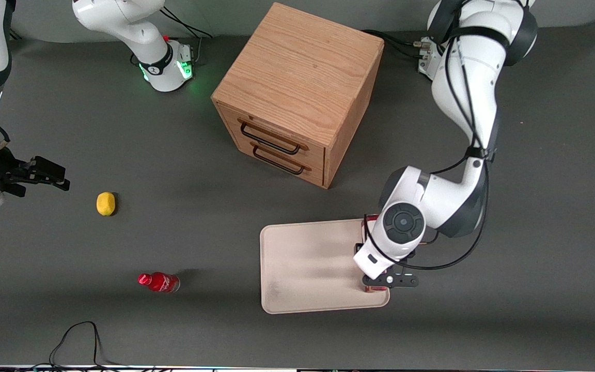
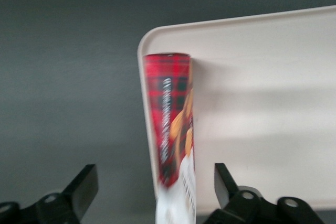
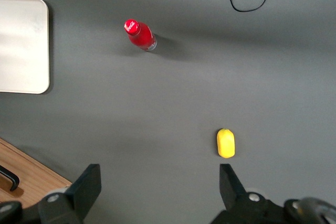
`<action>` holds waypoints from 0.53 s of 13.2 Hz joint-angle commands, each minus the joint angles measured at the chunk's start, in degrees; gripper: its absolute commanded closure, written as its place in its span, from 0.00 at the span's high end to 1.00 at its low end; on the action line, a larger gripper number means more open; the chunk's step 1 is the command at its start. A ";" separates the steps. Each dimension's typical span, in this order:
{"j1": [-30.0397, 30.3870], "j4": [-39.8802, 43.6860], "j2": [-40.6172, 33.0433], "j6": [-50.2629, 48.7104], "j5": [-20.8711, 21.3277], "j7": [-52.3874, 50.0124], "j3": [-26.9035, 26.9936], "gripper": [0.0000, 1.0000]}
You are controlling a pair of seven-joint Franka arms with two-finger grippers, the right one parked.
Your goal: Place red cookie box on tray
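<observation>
Roughly, going from the parked arm's end of the surface (image 1: 122, 155) toward the working arm's: a yellow lemon-like thing (image 1: 105, 203) lies approx at 10 o'clock from the tray (image 1: 308, 268), well apart. A small red bottle (image 1: 159, 282) stands upright nearer the front camera, at approx 9 o'clock from the tray. The wooden drawer cabinet (image 1: 297, 93) stands at 12 o'clock.

The red cookie box (image 2: 172, 129) lies inside the tray, right along the low rim on the working arm's edge. The arm hides most of it in the front view.

The claw (image 2: 156, 190) hangs just above the box, w/ its fingers (image 2: 84, 187) spread wide, one each side of the carton, not touching it and holding nothing.

Key relation: the box's long axis runs parallel to that tray edge and passes straight btwn the open fingers, so the claw sits directly over about the middle of it. Judged from this, the box looks placed, and a straight lift-off should clear it.
</observation>
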 commanded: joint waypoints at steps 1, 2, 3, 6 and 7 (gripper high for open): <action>-0.11 -1.22 -8.53 -7.50 0.04 -1.71 0.07 1.00; -0.20 -1.31 -11.43 -10.22 0.04 -1.71 -0.01 1.00; -0.20 -1.48 -13.89 -12.60 -0.05 -1.63 -0.01 1.00; -0.02 -3.49 -21.10 -15.96 0.30 -1.28 0.07 1.00; 0.76 -6.11 -23.74 -15.96 0.30 -0.58 0.07 1.00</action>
